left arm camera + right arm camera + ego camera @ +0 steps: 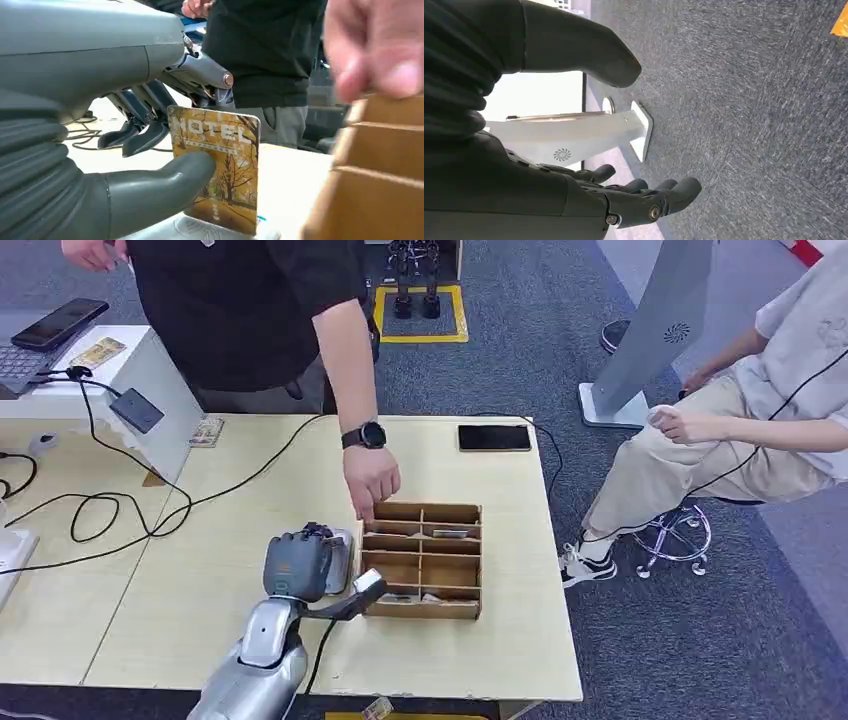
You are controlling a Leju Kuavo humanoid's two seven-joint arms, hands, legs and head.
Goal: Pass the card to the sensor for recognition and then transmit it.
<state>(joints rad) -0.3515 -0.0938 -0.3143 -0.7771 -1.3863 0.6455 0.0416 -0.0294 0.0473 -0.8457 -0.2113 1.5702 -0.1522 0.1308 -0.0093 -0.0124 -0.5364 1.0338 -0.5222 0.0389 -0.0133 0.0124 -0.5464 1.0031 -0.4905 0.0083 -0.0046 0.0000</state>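
A silver, smooth-shelled left arm [262, 660] ends in a grey many-fingered left hand [297, 565] with a ribbed grey wrist cover, thick grey thumb, darker fingers and a brass-coloured screw; a black cable runs beside it. The dark right hand [644, 200] shows round screw heads.

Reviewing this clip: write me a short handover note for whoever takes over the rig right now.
Left hand: holds the HOTEL card upright between thumb and fingers, just above the table, beside the wooden divided box.
Right hand: hanging over the carpet, fingers apart, holding nothing.
A person's hand reaches into the box's far corner.
Card reader sits on the table by the left hand, just left of the box.
Done: card picked up. Left: present it to the reader, then hand it over.
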